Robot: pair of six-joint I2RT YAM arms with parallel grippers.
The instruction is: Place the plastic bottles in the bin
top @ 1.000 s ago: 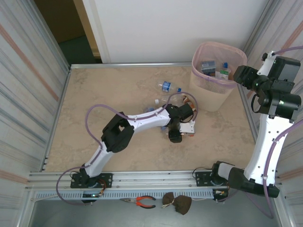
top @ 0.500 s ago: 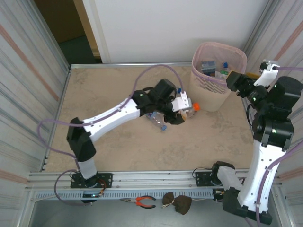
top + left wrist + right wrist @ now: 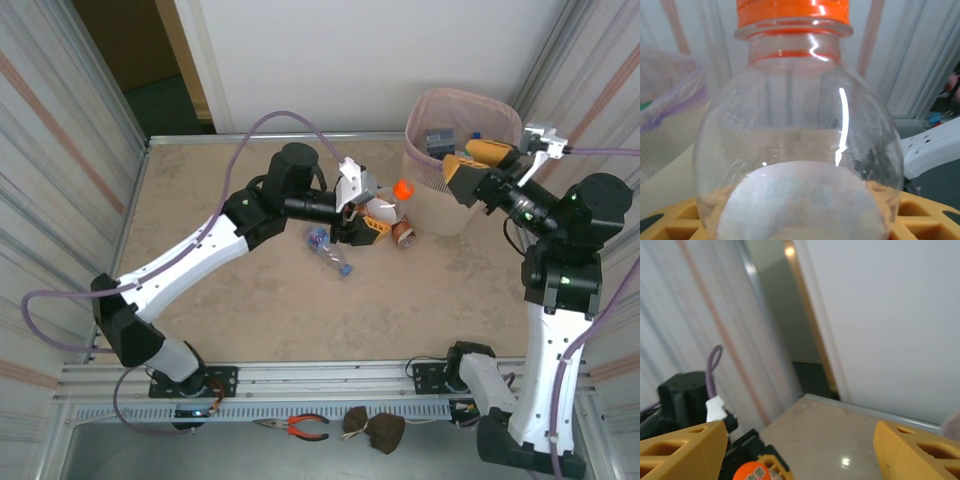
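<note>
Left wrist: clear orange-capped bottle (image 3: 795,125), gripped low by left gripper (image 3: 376,224) near tabletop's (image 3: 250,290) far right corner beside bin (image 3: 440,200) (likely light, slick, crushable; hold mid-body gently), right gripper (image 3: 476,160) agape, empty.

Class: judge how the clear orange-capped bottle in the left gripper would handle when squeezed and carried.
The orange-capped bottle looks empty, so it is probably light. Its thin clear wall may dent under the left gripper. The glossy, rounded shoulder could slip between the fingers, and it may roll if laid down.
</note>
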